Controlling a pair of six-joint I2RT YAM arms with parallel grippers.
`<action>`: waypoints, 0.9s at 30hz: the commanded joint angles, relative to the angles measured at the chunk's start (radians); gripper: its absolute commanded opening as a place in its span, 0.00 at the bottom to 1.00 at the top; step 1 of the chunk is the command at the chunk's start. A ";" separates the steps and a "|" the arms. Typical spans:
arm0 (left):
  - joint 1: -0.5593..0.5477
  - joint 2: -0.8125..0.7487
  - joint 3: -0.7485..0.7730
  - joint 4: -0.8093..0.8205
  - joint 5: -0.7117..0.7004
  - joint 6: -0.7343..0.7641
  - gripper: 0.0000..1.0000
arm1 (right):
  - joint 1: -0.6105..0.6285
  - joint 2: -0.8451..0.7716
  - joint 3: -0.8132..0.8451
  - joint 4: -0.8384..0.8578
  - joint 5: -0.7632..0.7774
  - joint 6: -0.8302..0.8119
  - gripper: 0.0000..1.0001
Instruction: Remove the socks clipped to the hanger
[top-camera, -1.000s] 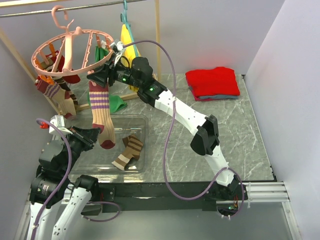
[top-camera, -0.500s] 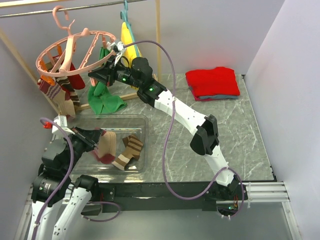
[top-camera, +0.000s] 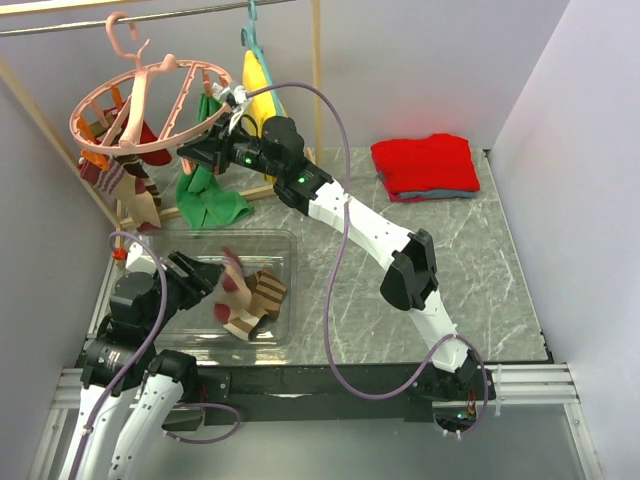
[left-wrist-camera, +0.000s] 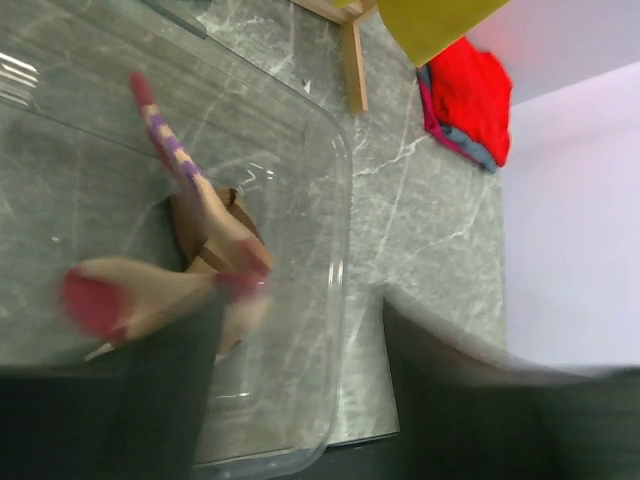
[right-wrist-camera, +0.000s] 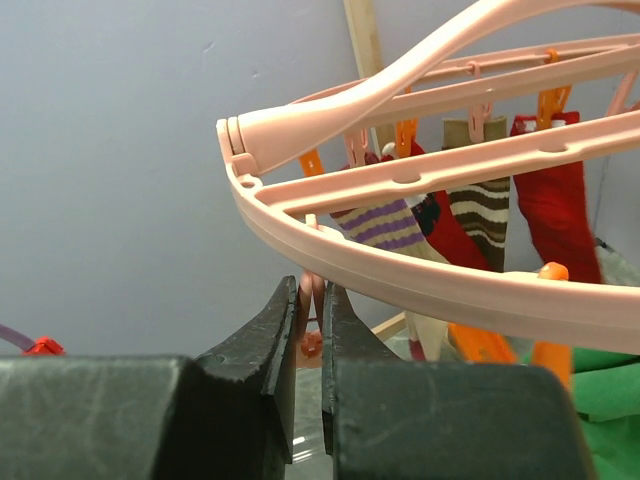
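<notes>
One striped sock (left-wrist-camera: 205, 205) just ahead of the left jaws

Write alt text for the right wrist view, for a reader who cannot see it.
The right hand pinches a small pink clip hanging under the rim of the round pink hanger. Beyond, a purple-striped sock, a brown-striped sock and a red sock hang from the same hanger against a plain grey wall.

PLACE: robot lab cell | SHOWN BY: plain partition walls (top-camera: 420, 60), aluminium base rail (top-camera: 530, 380) (staged laundry rack (top-camera: 316, 70))
</notes>
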 joint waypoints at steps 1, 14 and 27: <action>0.001 -0.018 0.027 -0.001 -0.029 -0.030 0.82 | 0.016 -0.050 -0.015 0.039 -0.022 -0.005 0.00; 0.001 -0.035 0.220 0.014 -0.146 0.043 0.91 | 0.013 -0.107 -0.025 -0.104 0.033 -0.001 0.43; 0.001 -0.015 0.336 0.057 -0.299 0.121 0.96 | 0.026 -0.367 -0.360 -0.274 0.144 -0.015 1.00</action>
